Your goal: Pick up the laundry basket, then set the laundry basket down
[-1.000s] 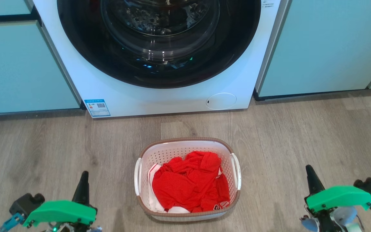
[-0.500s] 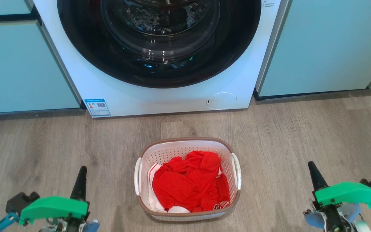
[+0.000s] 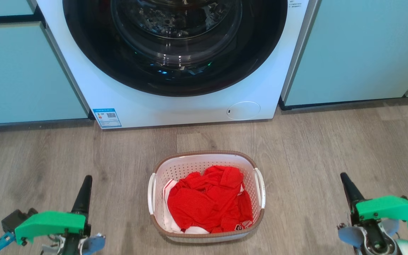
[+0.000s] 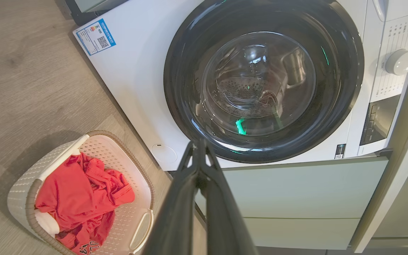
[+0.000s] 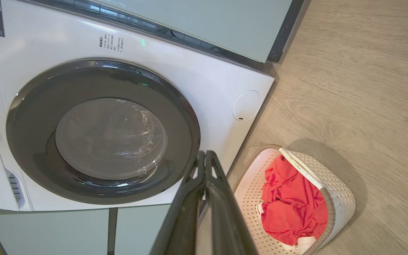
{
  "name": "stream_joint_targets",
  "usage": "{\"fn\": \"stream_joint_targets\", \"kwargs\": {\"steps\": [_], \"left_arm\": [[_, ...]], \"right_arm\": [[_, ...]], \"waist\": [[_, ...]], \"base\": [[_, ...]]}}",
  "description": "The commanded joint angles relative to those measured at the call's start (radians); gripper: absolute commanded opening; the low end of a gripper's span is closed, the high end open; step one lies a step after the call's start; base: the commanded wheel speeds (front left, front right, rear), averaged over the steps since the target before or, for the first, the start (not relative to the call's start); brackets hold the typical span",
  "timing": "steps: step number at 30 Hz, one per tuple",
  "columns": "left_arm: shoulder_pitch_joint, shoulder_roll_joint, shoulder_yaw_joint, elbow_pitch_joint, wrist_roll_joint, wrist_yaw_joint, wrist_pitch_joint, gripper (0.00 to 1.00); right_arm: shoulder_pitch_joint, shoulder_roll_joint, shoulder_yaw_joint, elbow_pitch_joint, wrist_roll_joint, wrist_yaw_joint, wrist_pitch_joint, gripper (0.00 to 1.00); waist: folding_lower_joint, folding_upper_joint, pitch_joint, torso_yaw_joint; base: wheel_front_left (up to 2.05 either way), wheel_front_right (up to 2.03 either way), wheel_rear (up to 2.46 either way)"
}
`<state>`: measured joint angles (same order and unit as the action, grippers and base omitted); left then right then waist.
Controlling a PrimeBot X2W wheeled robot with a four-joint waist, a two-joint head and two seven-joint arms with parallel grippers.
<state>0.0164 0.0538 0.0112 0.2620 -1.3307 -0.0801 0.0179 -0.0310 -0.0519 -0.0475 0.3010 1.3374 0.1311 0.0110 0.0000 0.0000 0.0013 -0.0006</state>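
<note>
Resting upright on the floor point(image 3: 313, 148) before the washing machine point(image 3: 190, 109), the laundry basket point(image 3: 204, 154) holds red clothing point(image 3: 207, 202). This state fits either a basket awaiting pickup or one already set back down. The left gripper point(image 3: 85, 184) has its fingers pressed together, holds nothing, and sits well apart from the basket. The right gripper point(image 3: 346, 182) is likewise drawn together, empty, and well apart from the basket.

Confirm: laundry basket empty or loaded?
Loaded. Crumpled red clothing lies inside the laundry basket, white fabric showing at its edge; the basket stands upright on the floor.
</note>
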Motion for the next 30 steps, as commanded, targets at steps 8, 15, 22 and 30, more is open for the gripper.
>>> {"fn": "stream_joint_targets", "kwargs": {"steps": [8, 15, 22, 30], "left_arm": [[-0.083, 0.013, 0.046, -0.026, -0.103, -0.020, 0.026, 0.00], [-0.099, 0.013, 0.060, -0.022, -0.181, -0.032, 0.047, 0.00], [-0.115, 0.013, 0.074, -0.019, -0.259, -0.045, 0.067, 0.00], [-0.123, 0.012, 0.082, -0.018, -0.295, -0.051, 0.079, 0.00]], "right_arm": [[-0.060, -0.019, -0.006, -0.047, 0.103, 0.000, 0.028, 0.00], [-0.066, -0.019, -0.019, -0.051, 0.181, 0.000, 0.049, 0.00], [-0.072, -0.019, -0.032, -0.056, 0.258, 0.000, 0.070, 0.00], [-0.074, -0.018, -0.040, -0.058, 0.293, 0.000, 0.081, 0.00]], "waist": [[0.0000, 0.0000, 0.001, 0.000], [0.0000, 0.0000, 0.001, 0.000], [0.0000, 0.0000, 0.002, 0.001], [0.0000, 0.0000, 0.002, 0.001]], "base": [[0.00, 0.00, 0.00], [0.00, 0.00, 0.00], [0.00, 0.00, 0.00], [0.00, 0.00, 0.00]]}}
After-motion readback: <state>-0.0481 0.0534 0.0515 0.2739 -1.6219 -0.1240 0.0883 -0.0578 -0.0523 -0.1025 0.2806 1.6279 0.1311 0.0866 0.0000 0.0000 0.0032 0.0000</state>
